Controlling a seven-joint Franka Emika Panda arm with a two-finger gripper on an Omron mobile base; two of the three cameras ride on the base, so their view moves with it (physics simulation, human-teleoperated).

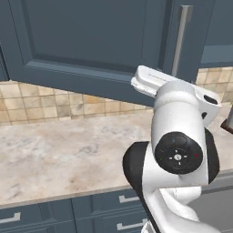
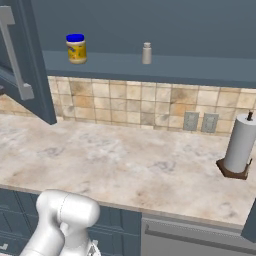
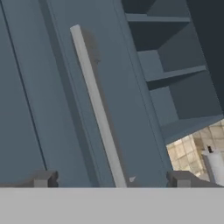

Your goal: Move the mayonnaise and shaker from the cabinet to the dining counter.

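**Cabinet door open; jar and shaker on the shelf; jaws apart at the door handle**

1. Cabinet. The cabinet [image 2: 150,20] hangs above the tiled wall [image 2: 125,102]. Its door [image 1: 91,36] stands swung outward, with the long silver bar handle [image 3: 98,109] running down its face. In the right base view the interior is exposed, and the door edge with the handle sits at the left margin.

2. Jar. The mayonnaise [image 2: 76,48] stands upright on the bottom ledge of the open cabinet, toward its left end. The blue lid is on.

3. Shaker. The shaker [image 2: 146,53] stands upright on the same ledge, to the right of the jar and well apart from it.

4. End effector. In the hand view the gripper [image 3: 111,179] faces the door panel. The two fingertips [image 3: 43,178] stand far apart, one on each side of the handle bar. The bar passes between them; neither tip touches it. Nothing is held.

5. Arm. The arm [image 1: 177,150] rises in front of the counter [image 2: 125,160] and reaches up toward the door.

6. Surroundings. A paper towel roll [image 2: 239,145] stands upright on its dark base at the right end of the counter. Two wall outlets [image 2: 200,121] are set in the tiles to its left. Drawers [image 1: 59,216] with short horizontal handles sit below the counter edge.
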